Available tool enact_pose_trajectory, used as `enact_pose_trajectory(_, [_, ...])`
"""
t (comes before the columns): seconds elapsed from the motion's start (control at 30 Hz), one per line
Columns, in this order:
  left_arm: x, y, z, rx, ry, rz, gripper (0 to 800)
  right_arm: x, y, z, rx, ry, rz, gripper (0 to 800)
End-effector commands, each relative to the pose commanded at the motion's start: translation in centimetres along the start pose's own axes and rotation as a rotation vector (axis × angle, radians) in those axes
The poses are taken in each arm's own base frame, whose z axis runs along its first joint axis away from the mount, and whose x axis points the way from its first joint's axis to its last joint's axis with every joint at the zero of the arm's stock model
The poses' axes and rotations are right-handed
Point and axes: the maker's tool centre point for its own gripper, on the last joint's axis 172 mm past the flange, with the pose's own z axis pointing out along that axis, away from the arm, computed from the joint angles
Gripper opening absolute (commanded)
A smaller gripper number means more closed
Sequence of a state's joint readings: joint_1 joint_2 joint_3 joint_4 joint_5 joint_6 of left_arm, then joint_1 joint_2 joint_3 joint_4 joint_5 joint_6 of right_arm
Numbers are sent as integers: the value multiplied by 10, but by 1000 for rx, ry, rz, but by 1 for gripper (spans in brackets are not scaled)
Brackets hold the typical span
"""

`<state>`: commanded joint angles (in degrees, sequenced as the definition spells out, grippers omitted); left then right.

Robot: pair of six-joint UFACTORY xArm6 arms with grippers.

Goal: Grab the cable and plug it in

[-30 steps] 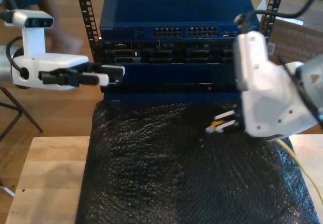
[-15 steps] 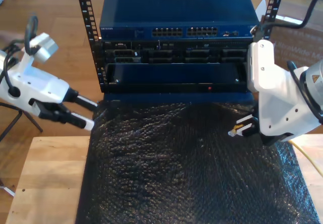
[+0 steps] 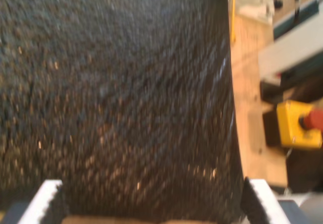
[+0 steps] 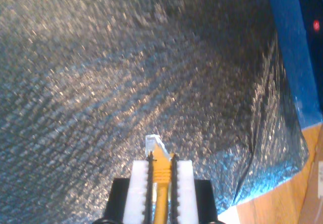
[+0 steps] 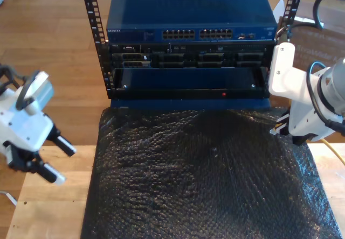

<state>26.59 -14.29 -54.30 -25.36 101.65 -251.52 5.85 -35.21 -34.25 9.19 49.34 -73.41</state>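
The yellow cable (image 4: 160, 188) ends in a small clear plug (image 4: 154, 145) that sticks out past the fingertips of my second gripper (image 4: 161, 164), which is shut on it. In the exterior view that gripper (image 5: 279, 128) hovers at the right edge of the black mat, below the rack, and the cable (image 5: 334, 150) trails off behind it. My first gripper (image 3: 151, 183) is open with nothing between its white fingers, and it looks across the mat. In the exterior view it (image 5: 62, 163) hangs at the left, over the wooden table's edge.
A blue network switch (image 5: 197, 34) with rows of ports sits in a rack behind the mat, above darker modules and a red light (image 5: 224, 94). Black bubble wrap (image 5: 199, 180) covers the wooden table (image 5: 48, 206). A yellow emergency-stop box (image 3: 298, 125) stands beside the table.
My first gripper has swung away from the rack front, down and to the exterior view's left. My second gripper has drawn back to the exterior view's right, still holding the cable.
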Motion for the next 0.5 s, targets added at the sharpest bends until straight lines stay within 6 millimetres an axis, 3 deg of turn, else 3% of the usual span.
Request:
enact_pose_trajectory(0.23, [-58, 21, -13, 7, -72, 51, 799, -9, -3, 13, 25, -39, -2, 0])
enact_pose_trajectory(0.5, [-130, 62, -18, 24, -82, 127, 800, -12, 2, 22, 19, -51, -7, 0])
